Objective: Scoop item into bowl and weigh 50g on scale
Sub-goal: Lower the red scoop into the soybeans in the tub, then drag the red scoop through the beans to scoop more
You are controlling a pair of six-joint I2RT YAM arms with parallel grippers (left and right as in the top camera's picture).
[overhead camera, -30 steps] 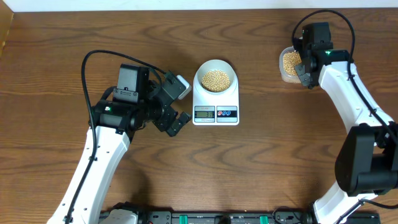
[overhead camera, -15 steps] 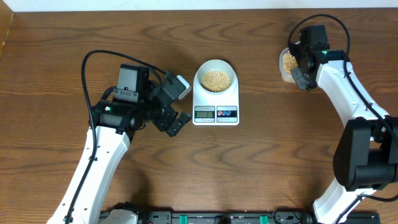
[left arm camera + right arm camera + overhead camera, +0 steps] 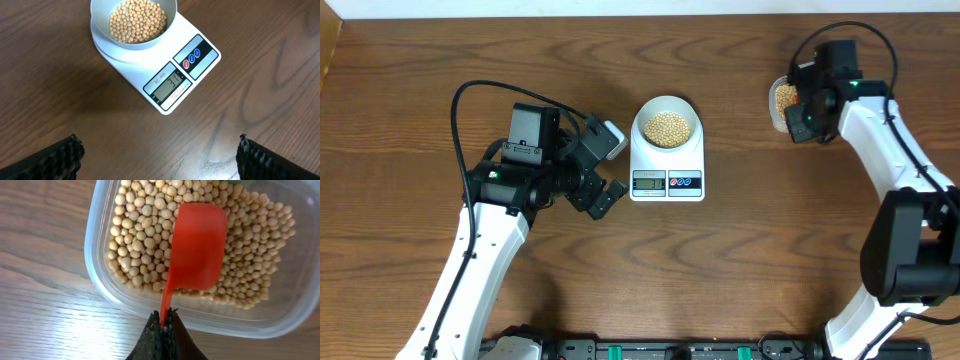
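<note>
Gripping red scoop [image 3: 197, 250], right end effector [image 3: 162, 322] shifted over tub [image 3: 94, 245] | left end effector [image 3: 160, 155] unmoved, wide open, empty

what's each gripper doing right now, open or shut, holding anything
left gripper: open, holding nothing.
right gripper: shut on the red scoop by its handle, scoop on the beans in the clear tub.
</note>
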